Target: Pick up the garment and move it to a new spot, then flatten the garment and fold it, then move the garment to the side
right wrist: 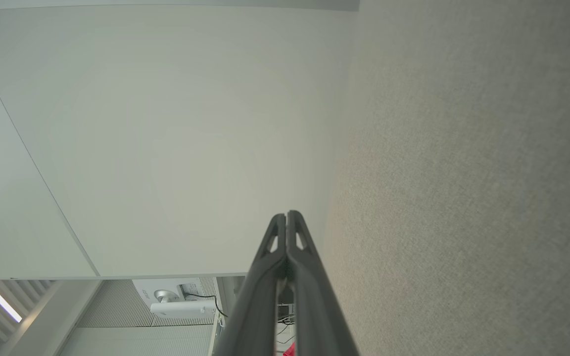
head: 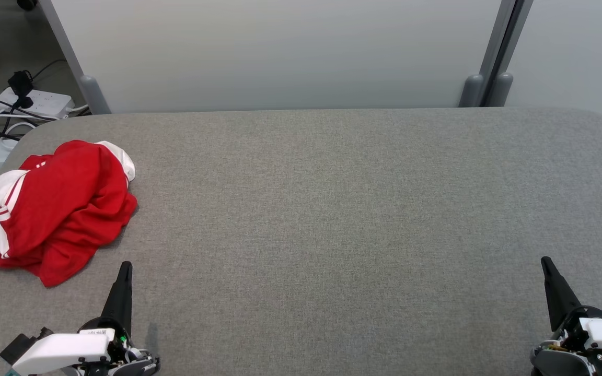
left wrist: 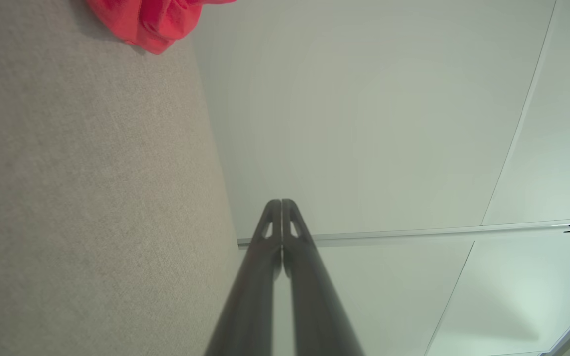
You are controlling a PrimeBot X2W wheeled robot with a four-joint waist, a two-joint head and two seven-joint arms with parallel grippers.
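Observation:
A red garment (head: 58, 209) with white sleeves and red stripes lies crumpled at the far left of the grey table (head: 332, 209); its white part hangs at the table's left edge. A corner of the garment (left wrist: 151, 22) shows at the top of the left wrist view. My left gripper (head: 125, 269) is shut and empty, near the front edge, just right of and below the garment, not touching it. In the left wrist view its fingers (left wrist: 281, 202) are pressed together. My right gripper (head: 545, 261) is shut and empty at the front right, fingers (right wrist: 286, 215) together.
White partition panels (head: 280, 52) stand behind the table's far edge, with grey posts (head: 481, 83) at the back right. A power strip (head: 34, 102) and black cables lie on the floor beyond the back left corner.

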